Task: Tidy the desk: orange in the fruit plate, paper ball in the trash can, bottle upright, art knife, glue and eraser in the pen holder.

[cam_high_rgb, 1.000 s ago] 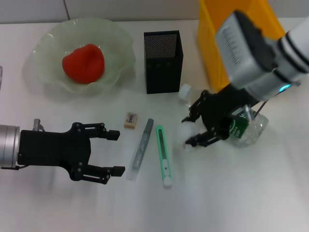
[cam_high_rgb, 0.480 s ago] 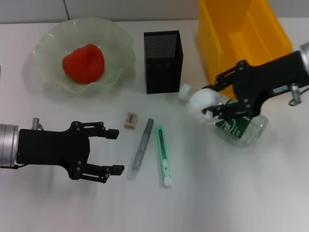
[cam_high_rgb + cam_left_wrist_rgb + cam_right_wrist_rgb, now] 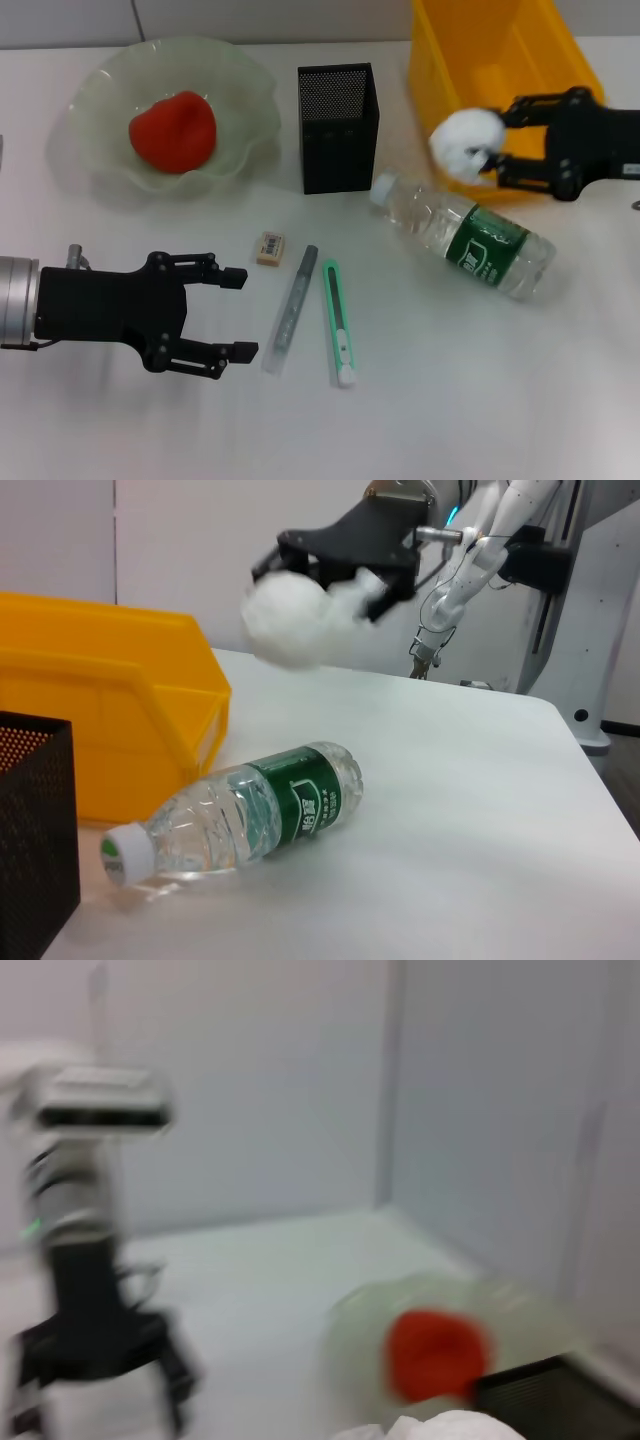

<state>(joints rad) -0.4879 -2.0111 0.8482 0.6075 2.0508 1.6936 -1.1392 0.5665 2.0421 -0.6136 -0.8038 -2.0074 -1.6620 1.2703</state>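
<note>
Right hand (image 3: 492, 150) grips the paper ball (image 3: 466, 139), held in the air over the near edge of the yellow bin (image 3: 470, 50); ball also shows in the left wrist view (image 3: 292, 620), raised above the bench (image 3: 450, 400). Left hand (image 3: 232, 315) open, parked low on the near left of the bench, fingers spread, nothing in it. Bottle (image 3: 465, 235) lies on its side in front of the bin, cap toward the black mesh pen holder (image 3: 338, 128). Eraser (image 3: 270, 248), grey glue stick (image 3: 293, 308) and green knife (image 3: 338, 322) lie on the bench just right of the left hand, glue and knife side by side. Orange (image 3: 172, 130) sits in the pale green plate (image 3: 110, 75), far left.
</note>
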